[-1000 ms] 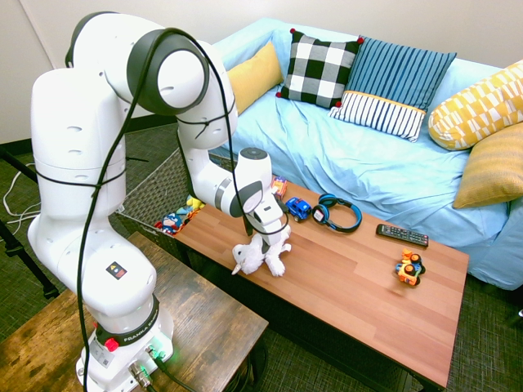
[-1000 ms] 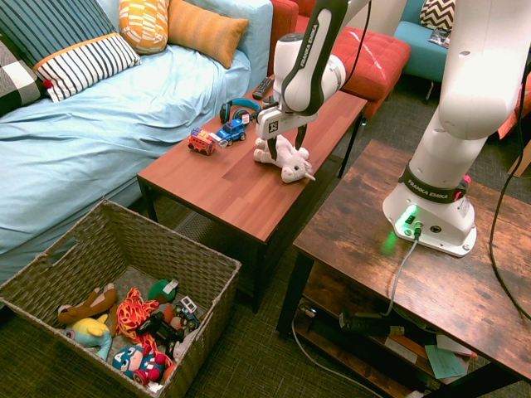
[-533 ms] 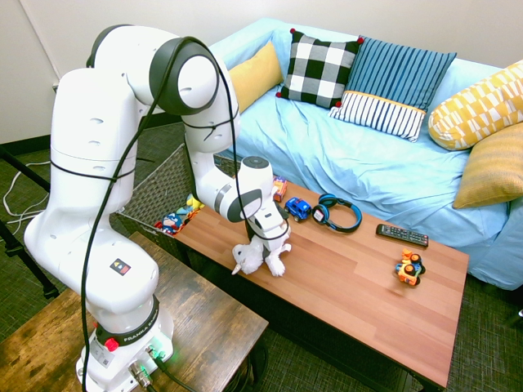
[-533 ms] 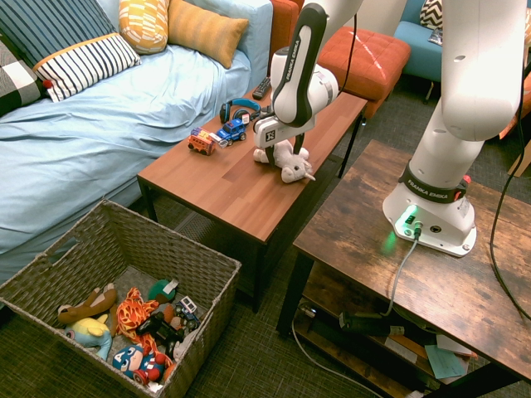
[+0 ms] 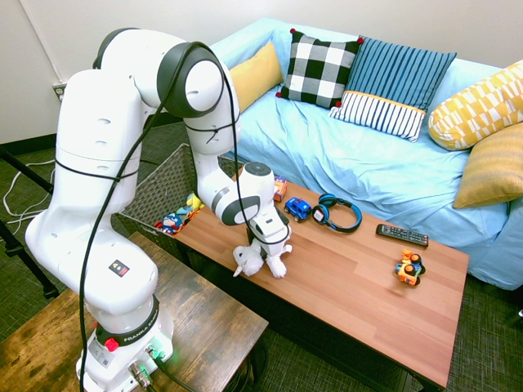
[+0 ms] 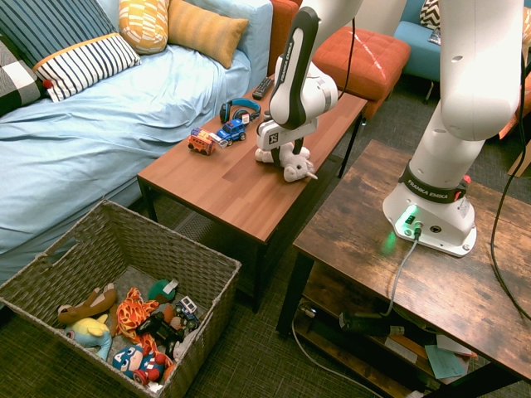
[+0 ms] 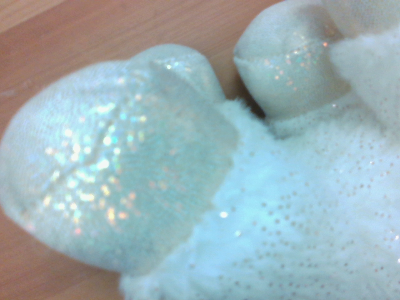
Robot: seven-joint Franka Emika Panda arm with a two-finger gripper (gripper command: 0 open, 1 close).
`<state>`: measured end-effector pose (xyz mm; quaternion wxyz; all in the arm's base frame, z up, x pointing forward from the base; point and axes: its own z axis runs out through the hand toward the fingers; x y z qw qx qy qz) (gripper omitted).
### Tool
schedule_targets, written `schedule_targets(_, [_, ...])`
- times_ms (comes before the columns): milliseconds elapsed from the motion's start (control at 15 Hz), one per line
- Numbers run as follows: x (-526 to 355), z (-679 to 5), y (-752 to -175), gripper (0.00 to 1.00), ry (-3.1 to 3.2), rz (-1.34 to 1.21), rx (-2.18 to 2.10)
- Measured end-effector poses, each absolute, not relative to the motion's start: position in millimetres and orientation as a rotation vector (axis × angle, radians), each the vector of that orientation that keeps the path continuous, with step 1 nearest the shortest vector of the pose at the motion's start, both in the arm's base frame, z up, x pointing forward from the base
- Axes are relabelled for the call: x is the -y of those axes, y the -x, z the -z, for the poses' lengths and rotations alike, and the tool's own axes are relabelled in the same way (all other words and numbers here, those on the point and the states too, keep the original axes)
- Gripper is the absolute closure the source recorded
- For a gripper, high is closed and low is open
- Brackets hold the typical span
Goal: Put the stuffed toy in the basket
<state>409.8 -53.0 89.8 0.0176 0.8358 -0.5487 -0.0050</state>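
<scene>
Moved: gripper [image 6: 286,156] has sunk lower onto the stuffed toy [image 6: 290,162] since a second ago.
Grip: closing, cannot tell if clamped.
Toy: one, white, fluffy, sparkly paws [image 7: 119,187], on the red-brown table's [image 5: 343,286] near edge.
Basket [image 6: 124,240]: one, on the floor, several toys inside.
Toy cars: three.

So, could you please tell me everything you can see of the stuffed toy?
The stuffed toy is a small fluffy white plush animal with floppy limbs, lying on the wooden coffee table near its front edge. Up close, its fur carries tiny glitter specks, and rounded parts are iridescent sequined fabric. The gripper is down on it from above.
</scene>
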Motion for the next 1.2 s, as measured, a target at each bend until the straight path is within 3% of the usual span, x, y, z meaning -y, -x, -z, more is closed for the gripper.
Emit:
schedule_targets(333, [51,-104,-415,1.00,-2.678,-0.016,1.632])
schedule_targets(533, [33,-152,-434,1.00,-2.755,-0.110,1.582])
schedule_targets(867, [-76,-250,-460,1.00,-2.862,-0.251,1.393])
schedule_targets(1200, [-197,-292,-462,1.00,-2.977,-0.285,1.255])
